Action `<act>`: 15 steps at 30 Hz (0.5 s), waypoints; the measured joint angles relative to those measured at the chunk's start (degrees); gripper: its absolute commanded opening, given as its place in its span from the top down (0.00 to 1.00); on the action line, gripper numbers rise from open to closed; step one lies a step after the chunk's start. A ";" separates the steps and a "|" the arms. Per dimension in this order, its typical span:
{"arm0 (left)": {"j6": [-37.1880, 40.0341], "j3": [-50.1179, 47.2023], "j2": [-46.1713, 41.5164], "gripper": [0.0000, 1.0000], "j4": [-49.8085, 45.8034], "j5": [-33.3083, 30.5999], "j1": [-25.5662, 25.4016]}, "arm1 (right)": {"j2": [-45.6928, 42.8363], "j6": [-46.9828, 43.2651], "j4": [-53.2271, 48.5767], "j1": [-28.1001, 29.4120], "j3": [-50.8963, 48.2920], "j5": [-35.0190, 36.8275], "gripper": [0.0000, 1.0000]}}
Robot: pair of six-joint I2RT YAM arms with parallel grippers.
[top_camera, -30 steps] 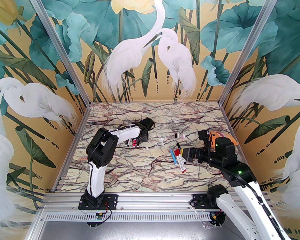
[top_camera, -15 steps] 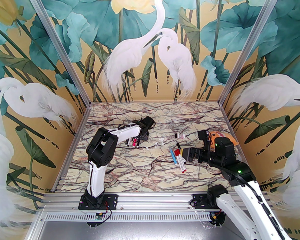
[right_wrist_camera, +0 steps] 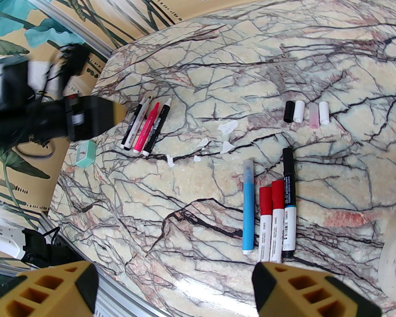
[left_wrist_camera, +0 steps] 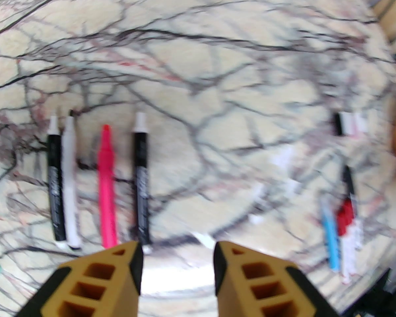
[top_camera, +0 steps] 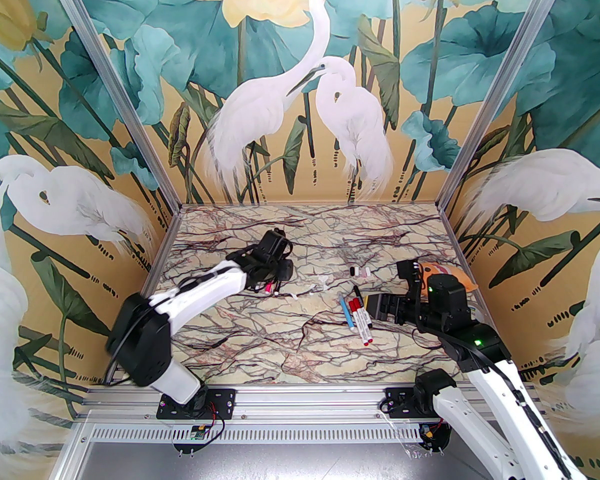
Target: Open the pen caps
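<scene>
The right fingers (right_wrist_camera: 85, 279) gape wide and empty at the frame's bottom. Just beyond, four capped pens (right_wrist_camera: 277, 223) lie on the bench (right_wrist_camera: 184, 243), lower right. Farther, four uncapped pens (right_wrist_camera: 147, 127) sit centre left and four loose pen caps (right_wrist_camera: 298, 111) upper right. The left fingers (left_wrist_camera: 133, 259) stand parted, empty.

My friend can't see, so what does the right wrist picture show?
Four capped pens lie side by side on a marble table: blue, two red, one black. Farther off sit four loose caps and four uncapped pens.
</scene>
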 measured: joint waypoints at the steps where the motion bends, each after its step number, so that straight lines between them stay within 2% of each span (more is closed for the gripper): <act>1: -0.24 -1.95 -2.23 0.48 1.38 2.08 -0.09 | 0.68 0.28 0.02 0.66 0.00 1.03 0.25; 3: -0.57 -5.88 -6.60 0.38 3.80 5.97 -0.15 | 2.19 0.44 0.02 2.10 0.00 2.84 0.29; 7: -1.60 -12.28 -15.85 0.06 8.28 14.16 -0.15 | 6.51 0.61 0.04 5.84 0.00 7.32 0.40; 8: -1.97 -13.46 -18.23 0.01 9.35 16.11 -0.22 | 8.07 0.68 0.07 7.04 0.02 8.61 0.42; 15: -4.04 -18.58 -30.03 0.01 13.94 27.71 -0.33 | 21.00 0.70 1.95 13.35 1.64 14.47 0.50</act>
